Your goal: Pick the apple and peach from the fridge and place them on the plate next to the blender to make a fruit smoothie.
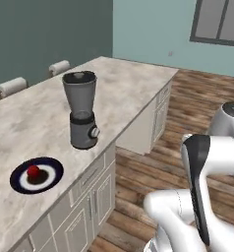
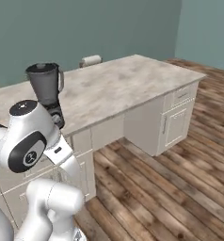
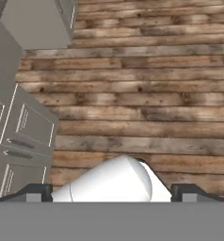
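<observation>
Jaws: gripper point(image 3: 112, 192) wide, empty, over floorboards.
Plate point(image 1: 20, 185): front worktop edge, holds apple point(image 1: 33, 171).
Next: fetch peach; grip gently.

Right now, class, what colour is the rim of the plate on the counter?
Dark navy-black, around a white centre; the plate shows best in the left base view.

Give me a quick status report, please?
Gripper open, empty, facing the floor. Apple on plate beside blender. Peach not on plate.
</observation>
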Controlling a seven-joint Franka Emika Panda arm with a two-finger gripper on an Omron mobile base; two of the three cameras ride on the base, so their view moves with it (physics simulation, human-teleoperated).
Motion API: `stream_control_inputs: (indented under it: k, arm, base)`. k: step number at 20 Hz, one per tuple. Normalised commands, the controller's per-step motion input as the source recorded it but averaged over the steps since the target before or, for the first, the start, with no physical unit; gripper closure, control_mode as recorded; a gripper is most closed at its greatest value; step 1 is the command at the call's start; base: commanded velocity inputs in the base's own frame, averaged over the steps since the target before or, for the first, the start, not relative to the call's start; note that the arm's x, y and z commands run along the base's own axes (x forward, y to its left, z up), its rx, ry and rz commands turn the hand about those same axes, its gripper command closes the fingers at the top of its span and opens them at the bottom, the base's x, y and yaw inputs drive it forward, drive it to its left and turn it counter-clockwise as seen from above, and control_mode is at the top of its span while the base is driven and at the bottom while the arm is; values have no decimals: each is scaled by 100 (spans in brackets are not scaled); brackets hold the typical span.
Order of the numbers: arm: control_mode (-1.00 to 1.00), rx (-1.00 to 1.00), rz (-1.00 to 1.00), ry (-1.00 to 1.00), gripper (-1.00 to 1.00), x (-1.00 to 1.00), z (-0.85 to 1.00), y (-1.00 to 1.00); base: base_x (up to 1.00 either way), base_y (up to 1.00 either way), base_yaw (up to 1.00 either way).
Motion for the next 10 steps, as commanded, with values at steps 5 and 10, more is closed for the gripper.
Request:
stream_control_inputs:
  k: [5, 10]
  arm:
    - [100, 0, 0, 0, -100, 0, 0, 0]
    - [100, 0, 0, 0, -100, 0, 0, 0]
  base:
    - [0, -66, -73]
    - [19, -80, -62]
